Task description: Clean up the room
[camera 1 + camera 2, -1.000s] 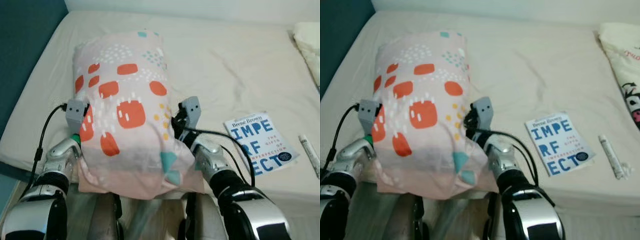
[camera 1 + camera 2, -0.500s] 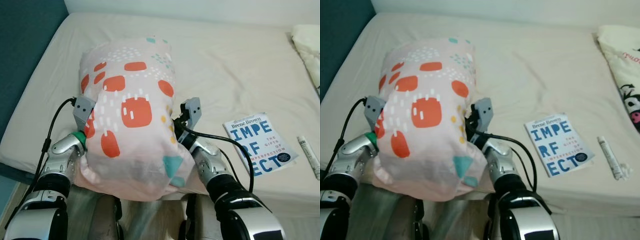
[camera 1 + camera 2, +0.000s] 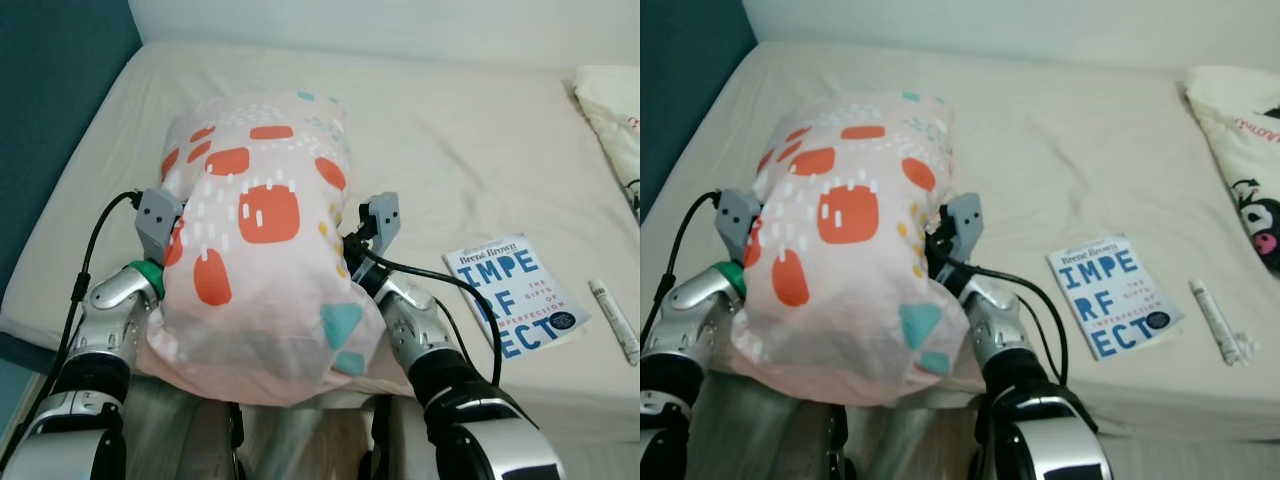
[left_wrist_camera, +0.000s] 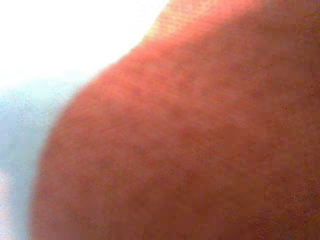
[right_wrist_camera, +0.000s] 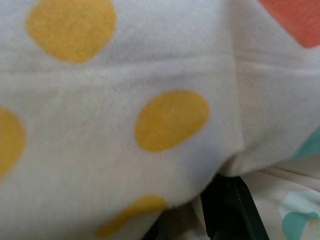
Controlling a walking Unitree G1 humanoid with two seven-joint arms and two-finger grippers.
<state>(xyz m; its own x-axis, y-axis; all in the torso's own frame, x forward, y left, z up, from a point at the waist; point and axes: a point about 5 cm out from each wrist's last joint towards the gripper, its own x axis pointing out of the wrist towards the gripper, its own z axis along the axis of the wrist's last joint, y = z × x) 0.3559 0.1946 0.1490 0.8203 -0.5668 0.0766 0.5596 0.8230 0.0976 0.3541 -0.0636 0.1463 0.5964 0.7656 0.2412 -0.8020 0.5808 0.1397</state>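
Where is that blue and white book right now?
The book lies flat on the bed, to the robot's right of the pillow, beside a small white tube.

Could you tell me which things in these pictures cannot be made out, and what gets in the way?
- Both grippers' fingers: the patterned pillow covers them in the eye views, so open or shut cannot be judged.
- Left wrist view: a blurred orange patch of the pillow pressed close to the lens.
- Book title: its letters run under the right arm and its cable.
- Small tube: too small to read.
- Cream cushion: cut off by the right edge.
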